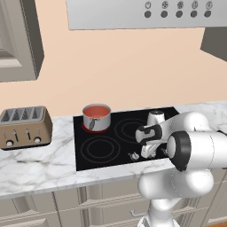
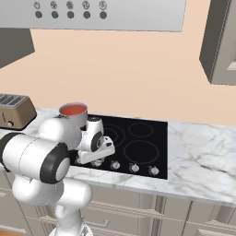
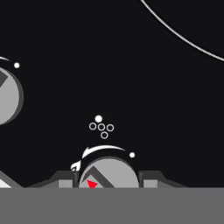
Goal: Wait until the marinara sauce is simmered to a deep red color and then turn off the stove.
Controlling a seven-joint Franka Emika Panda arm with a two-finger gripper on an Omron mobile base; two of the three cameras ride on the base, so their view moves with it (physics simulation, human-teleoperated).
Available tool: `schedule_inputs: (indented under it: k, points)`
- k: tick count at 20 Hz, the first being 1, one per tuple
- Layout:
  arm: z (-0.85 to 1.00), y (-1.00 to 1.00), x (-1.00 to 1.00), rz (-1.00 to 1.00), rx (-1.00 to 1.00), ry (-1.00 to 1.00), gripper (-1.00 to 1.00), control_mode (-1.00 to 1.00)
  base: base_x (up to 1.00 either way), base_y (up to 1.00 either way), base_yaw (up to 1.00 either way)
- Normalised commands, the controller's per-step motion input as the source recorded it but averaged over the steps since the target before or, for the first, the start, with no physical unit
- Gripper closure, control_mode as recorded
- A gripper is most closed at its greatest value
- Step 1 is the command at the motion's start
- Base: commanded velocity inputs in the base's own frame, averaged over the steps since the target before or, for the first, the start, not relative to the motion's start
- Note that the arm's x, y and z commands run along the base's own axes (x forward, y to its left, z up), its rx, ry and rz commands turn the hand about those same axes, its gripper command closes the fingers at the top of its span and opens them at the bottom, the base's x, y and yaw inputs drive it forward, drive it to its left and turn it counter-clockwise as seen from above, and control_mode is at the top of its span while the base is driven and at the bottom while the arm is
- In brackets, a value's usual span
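Black stove [image 1: 119, 153] glass lies flat and bare across the front burners; we see open passage there. Steel saucepan [image 1: 96, 118] stands on the back left burner, the one tall obstacle. Knob row [image 2: 133, 168] lines the front edge; gripper [image 3: 108, 183] sits low over one knob [image 3: 109, 175]. Toaster [image 1: 24, 127] stands well left on the counter [image 2: 203, 152]. Hood [image 1: 146, 13] hangs high overhead.

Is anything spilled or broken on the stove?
Nothing stands out. The sauce sits inside its upright saucepan, the stove glass shows no spills, and the gripper is down at a knob.
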Motion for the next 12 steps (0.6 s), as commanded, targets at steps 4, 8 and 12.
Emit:
schedule_inputs:
  k: [4, 8, 12]
  points:
    - [0.00, 0.00, 0.00, 0.00, 0.00, 0.00, 1.00, -1.00, 0.00, 0.00, 0.00]
    - [0.00, 0.00, 0.00, 0.00, 0.00, 0.00, 1.00, -1.00, 0.00, 0.00, 0.00]
    - [0.00, 0.00, 0.00, 0.00, 0.00, 0.00, 1.00, -1.00, 0.00, 0.00, 0.00]
